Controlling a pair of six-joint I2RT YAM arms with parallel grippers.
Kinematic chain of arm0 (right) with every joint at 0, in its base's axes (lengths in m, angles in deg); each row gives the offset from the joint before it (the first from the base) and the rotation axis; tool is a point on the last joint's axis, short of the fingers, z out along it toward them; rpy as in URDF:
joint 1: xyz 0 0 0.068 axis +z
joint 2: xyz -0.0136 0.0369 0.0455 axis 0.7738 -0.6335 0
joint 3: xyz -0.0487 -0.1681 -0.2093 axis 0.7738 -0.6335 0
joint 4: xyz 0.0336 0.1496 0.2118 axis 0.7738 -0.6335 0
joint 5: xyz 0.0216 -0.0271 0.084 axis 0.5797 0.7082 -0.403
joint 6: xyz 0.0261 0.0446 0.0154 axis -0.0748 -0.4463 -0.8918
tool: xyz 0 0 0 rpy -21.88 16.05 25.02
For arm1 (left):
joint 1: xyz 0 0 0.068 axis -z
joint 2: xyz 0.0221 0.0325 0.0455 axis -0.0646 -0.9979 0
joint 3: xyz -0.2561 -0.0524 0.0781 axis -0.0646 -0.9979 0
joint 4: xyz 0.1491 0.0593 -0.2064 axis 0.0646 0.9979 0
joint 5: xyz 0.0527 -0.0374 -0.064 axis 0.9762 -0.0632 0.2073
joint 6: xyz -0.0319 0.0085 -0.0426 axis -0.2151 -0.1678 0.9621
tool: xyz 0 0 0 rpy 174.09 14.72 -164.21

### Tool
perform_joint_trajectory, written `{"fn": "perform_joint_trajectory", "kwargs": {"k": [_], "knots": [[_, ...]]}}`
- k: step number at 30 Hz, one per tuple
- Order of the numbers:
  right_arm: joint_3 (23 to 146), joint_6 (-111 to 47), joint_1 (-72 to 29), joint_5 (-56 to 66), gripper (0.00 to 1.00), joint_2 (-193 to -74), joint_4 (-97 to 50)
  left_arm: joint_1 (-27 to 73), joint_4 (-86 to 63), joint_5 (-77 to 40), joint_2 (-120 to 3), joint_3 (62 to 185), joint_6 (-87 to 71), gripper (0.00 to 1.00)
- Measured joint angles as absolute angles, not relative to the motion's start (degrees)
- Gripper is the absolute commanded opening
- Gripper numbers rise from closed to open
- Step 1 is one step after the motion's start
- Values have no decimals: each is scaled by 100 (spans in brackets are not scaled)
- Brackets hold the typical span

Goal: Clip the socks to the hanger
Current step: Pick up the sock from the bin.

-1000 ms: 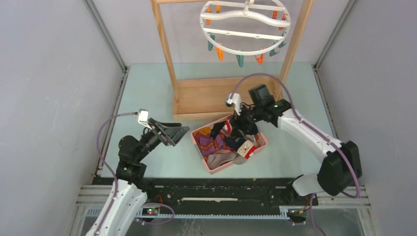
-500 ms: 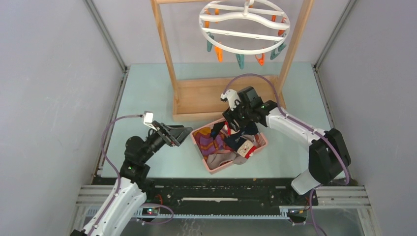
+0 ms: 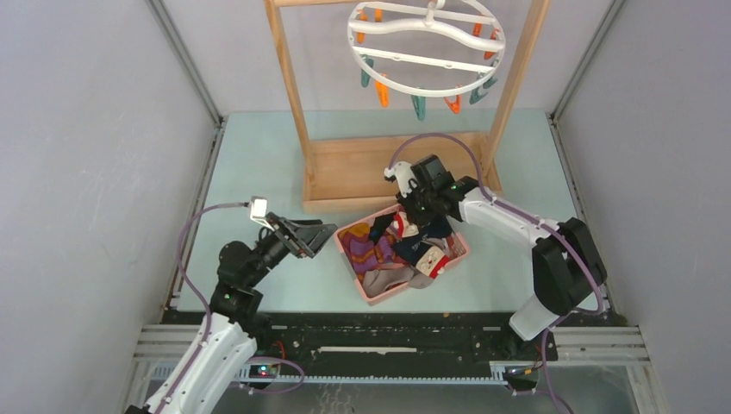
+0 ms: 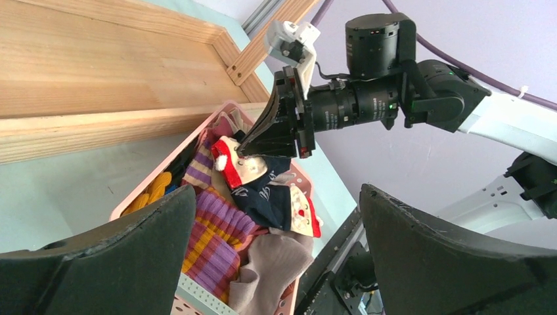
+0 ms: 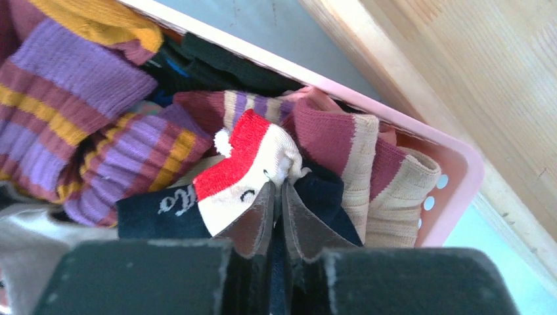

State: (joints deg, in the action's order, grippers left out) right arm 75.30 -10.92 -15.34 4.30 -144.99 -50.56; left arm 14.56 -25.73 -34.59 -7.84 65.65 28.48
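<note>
My right jaws clenched on the navy sock (image 5: 217, 178) by its cuff, in the pink basket (image 5: 460, 172) | sock body trails to the near side | hanger (image 3: 431, 60) far, overhead — I'd lift away from that trail | left jaws released, left of basket

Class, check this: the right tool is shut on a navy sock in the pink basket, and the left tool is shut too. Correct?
No: the left tool is open, fingers spread wide in the left wrist view. The right tool is shut on the navy sock in the pink basket.
</note>
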Motion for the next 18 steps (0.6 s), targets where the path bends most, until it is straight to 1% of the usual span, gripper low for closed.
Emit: {"fn": "perform_joint_trajectory", "kwargs": {"k": [3,6,9,15,18], "knots": [[7530,-1092,-1606,183,6,-14302,-5170,1458,-2592,-3479,-793,6556,2848,99],[7530,-1042,-1809,-372,6,-13896,-5321,1532,-2704,-3520,-863,6556,2844,99],[7530,-911,-2244,-1334,6,-13345,-5517,1803,-2881,-3522,-994,6556,2828,99],[7534,-474,-3204,-3504,7,-12639,-5935,2741,-3338,-3404,-1372,6572,2520,97],[7534,-305,-3353,-4370,7,-12445,-6101,3205,-3530,-3245,-1624,6598,2210,97]]}}
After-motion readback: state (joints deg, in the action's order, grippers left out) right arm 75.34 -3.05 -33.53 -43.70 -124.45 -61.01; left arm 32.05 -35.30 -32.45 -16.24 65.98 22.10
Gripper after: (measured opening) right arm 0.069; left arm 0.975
